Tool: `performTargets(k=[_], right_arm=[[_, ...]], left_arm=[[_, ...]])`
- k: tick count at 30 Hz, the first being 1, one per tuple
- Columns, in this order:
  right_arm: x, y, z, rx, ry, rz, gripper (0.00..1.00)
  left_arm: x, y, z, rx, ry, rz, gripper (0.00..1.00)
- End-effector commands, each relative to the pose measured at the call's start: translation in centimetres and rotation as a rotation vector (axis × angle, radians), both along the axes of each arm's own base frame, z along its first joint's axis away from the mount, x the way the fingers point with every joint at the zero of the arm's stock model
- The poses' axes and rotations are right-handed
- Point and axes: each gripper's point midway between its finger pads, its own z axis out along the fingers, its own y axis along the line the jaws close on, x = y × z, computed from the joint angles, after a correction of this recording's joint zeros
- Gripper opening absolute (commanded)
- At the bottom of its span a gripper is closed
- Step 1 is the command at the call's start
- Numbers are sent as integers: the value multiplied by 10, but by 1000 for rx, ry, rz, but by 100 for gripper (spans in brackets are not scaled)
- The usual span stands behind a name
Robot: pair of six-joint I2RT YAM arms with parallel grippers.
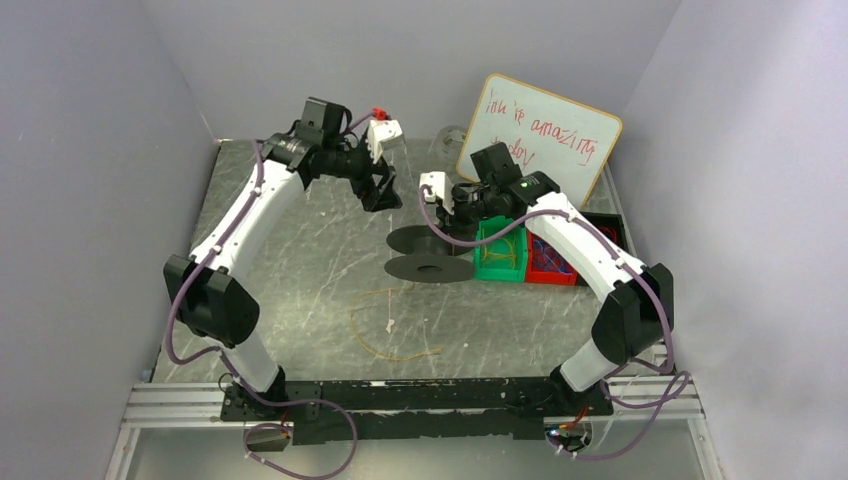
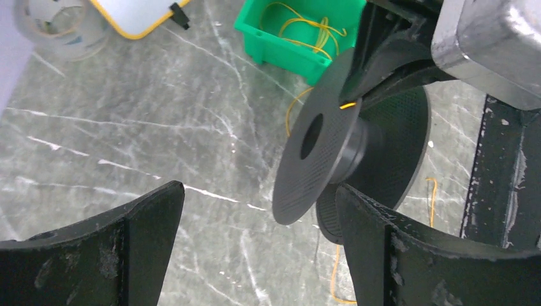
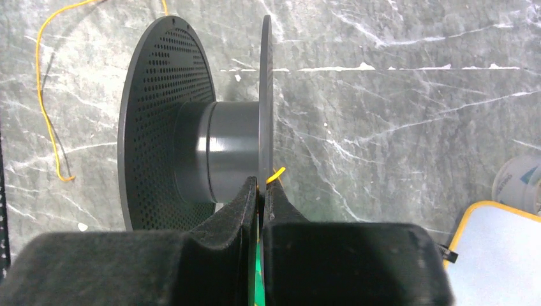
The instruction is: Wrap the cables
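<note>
The black spool (image 1: 430,256) hangs over the table's middle, axis roughly level. My right gripper (image 3: 261,185) is shut on the rim of its thin flange (image 3: 265,95). A short yellow cable end (image 3: 275,174) sticks out at the fingertips. The yellowish-tan cable (image 1: 385,322) lies in a loose loop on the table in front of the spool and also shows in the right wrist view (image 3: 44,95). My left gripper (image 2: 258,191) is open and empty, raised behind the spool (image 2: 332,146) and pointing at it. In the top view it (image 1: 383,195) is apart from the spool.
A green bin (image 1: 500,255) with yellow wires stands right of the spool, a red bin (image 1: 550,262) with blue-purple wires beside it, and a black bin (image 1: 600,220) to the right of the red one. A whiteboard (image 1: 540,130) leans at the back right, with a clear tape roll (image 2: 54,22) next to it.
</note>
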Motion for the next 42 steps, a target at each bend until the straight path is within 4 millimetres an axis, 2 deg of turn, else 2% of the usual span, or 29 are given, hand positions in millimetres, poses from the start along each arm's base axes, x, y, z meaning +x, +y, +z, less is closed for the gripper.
performTargets(k=[1,7,15,22,27,31,36,39,42], right_arm=[[1,11,46,89,-133,85,0],[-25,11,31,68,-133,294,0],[-12,20,33,90,-112,260,0],[-17,28,43,115,-86,274,0],[-23,30,48,128,-72,283,0],[-27,32,53,151,-56,287,0],[-30,30,54,149,-74,320,0],[-32,26,45,117,-122,380,0],[-37,18,36,71,-176,456,0]], left_arm=[[-19,-16,0,-42,-20,-110,92],[-34,-24,-20,-13,-8,-160,89],[-54,-30,-31,4,8,-178,86],[-63,-35,-42,37,-14,-164,81],[-67,-38,-53,77,-23,-170,72],[-79,-41,-61,81,-1,-213,74],[-87,-40,-58,76,11,-240,79],[-82,-33,-47,47,30,-198,82],[-52,-11,-32,-2,47,-49,88]])
